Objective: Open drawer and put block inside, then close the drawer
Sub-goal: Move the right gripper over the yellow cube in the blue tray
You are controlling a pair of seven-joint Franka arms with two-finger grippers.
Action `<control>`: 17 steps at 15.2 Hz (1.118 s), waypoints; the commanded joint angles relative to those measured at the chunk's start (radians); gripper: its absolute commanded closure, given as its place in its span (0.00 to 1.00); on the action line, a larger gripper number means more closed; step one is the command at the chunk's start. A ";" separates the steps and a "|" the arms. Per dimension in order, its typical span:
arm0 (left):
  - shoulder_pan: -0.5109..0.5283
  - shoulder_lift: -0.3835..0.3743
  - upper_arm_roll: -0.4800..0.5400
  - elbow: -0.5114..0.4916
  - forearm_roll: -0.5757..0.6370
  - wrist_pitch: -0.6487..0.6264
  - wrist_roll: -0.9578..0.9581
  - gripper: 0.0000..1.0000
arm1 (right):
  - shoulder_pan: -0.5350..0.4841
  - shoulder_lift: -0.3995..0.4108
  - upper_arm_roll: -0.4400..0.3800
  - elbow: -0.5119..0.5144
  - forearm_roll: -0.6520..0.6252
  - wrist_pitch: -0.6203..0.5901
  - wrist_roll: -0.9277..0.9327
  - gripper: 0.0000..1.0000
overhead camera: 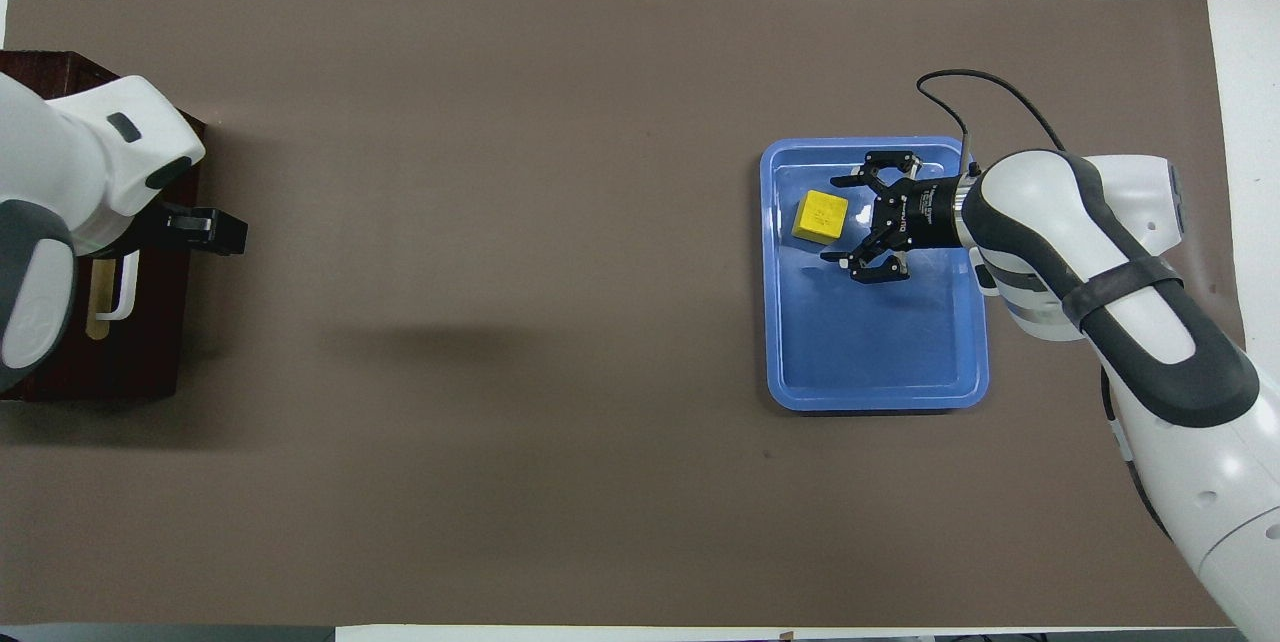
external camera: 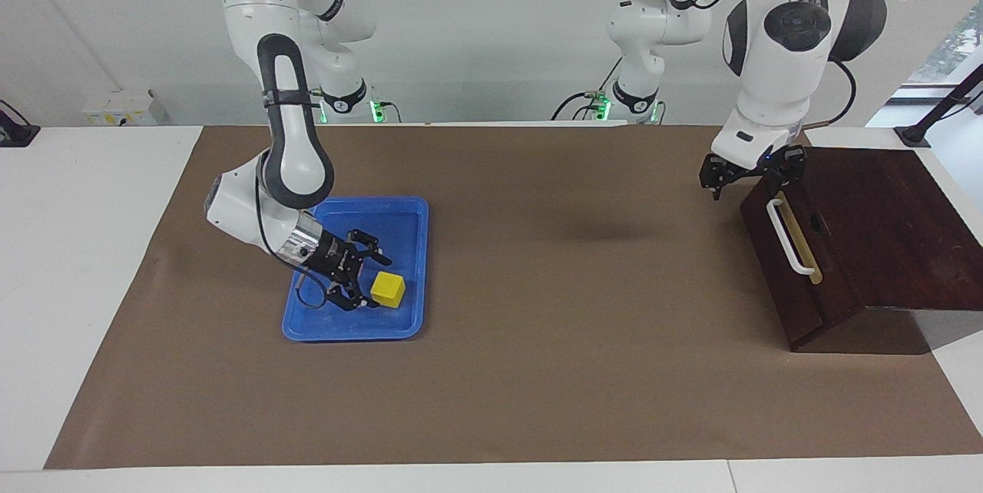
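**Both arms poised: handle and block approached, nothing gripped**

A brown mat (external camera: 537,370) is spread over a white table, with a plain pale wall seen above it in the facing view. Toward the left arm's end the dark wooden box is set, and its drawer (external camera: 795,263) is seen fully shut, the white bar handle (external camera: 789,238) lying against the tan strip. The left gripper (external camera: 749,178) is held with its fingers spread just above the upper end of that handle, not yet around it. Toward the right arm's end a blue tray (external camera: 399,209) is laid, and the block (external camera: 388,289) rests in it. The right gripper (external camera: 367,279) is lowered into the tray with its fingers parted, the block lying just in front of the fingertips and apparently untouched.

The opening step is judged to be in hand, with the pick prepared alongside. Next, the left fingers would need to be brought down around the bar and closed before a straight pull outward; the right fingers would need to be advanced to either side of the block.
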 commanded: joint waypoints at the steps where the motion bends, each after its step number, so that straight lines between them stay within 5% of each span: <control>1: -0.002 0.024 0.011 -0.058 0.094 0.081 -0.003 0.00 | -0.008 -0.009 0.004 -0.017 0.028 0.010 -0.034 0.00; 9: 0.106 0.057 0.017 -0.158 0.236 0.280 -0.003 0.00 | -0.008 -0.010 -0.001 -0.023 0.028 0.011 -0.037 0.00; 17: 0.132 0.057 0.015 -0.227 0.247 0.394 0.003 0.00 | -0.015 -0.012 -0.003 -0.026 0.028 0.010 -0.049 0.00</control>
